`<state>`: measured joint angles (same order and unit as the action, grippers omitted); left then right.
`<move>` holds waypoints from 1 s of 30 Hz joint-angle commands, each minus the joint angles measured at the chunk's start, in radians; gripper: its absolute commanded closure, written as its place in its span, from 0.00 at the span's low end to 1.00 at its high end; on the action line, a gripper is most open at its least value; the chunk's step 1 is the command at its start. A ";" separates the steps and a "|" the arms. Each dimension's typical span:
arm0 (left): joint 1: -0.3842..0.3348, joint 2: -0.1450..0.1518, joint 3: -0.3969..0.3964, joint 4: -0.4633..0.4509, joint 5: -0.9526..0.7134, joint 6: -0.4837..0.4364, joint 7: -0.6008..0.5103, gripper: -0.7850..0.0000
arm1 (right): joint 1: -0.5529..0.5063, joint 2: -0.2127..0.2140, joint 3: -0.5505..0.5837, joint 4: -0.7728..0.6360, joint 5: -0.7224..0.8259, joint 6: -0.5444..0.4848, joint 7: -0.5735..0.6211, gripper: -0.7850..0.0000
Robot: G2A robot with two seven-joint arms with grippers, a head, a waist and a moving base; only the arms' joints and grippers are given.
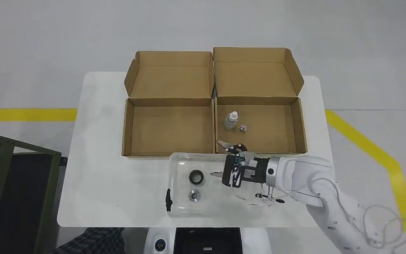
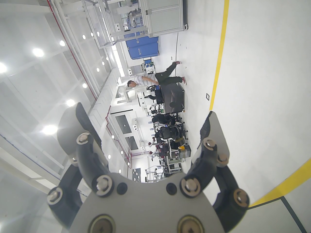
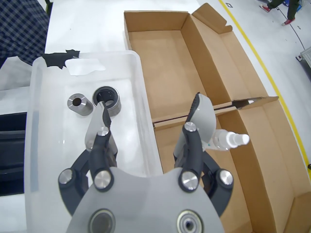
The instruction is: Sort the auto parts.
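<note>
Currently: right hand (image 3: 150, 101) spread wide, empty, hovering over clear bin (image 3: 141, 78) on bench (image 1: 101, 159), not yet lined up on dark ring (image 3: 115, 105); judged not ready for pick. Steel bushing (image 3: 79, 104) just beside ring, unsorted. Spray bottle (image 1: 231, 119) in cardboard box (image 1: 298, 127). Left hand (image 2: 145, 111) parted, empty, idle.

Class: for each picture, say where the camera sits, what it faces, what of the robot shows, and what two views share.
Top view: above the arms, looking down at the white table and clear plastic bin; right hand shows.
Left wrist view: on the left wrist, facing the hall; open left hand shows.
Right wrist view: on the right wrist, looking down into the bin; open right hand shows.
Shared: top and right wrist views show the white spray bottle.
</note>
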<state>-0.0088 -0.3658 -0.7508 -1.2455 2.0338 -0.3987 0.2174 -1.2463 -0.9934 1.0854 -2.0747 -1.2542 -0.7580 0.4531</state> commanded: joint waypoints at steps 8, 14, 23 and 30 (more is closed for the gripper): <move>0.000 0.000 0.000 0.000 0.000 0.000 0.000 0.00 | 0.030 -0.022 -0.158 0.037 -0.134 -0.007 -0.012 0.27; 0.000 0.000 0.000 0.000 0.000 0.000 0.000 0.00 | 0.071 -0.041 -0.233 0.094 -0.160 0.012 -0.015 0.31; 0.000 0.000 0.000 0.000 0.000 0.000 0.000 0.00 | 0.116 -0.062 -0.280 0.166 -0.163 0.036 -0.016 0.40; 0.000 0.000 0.000 0.000 0.000 0.000 0.000 0.00 | 0.138 -0.076 -0.306 0.215 -0.161 0.048 -0.020 0.40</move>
<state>-0.0088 -0.3658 -0.7508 -1.2455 2.0338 -0.3987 0.2174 -1.1101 -1.0683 0.7818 -1.8640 -1.4150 -0.7110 0.4331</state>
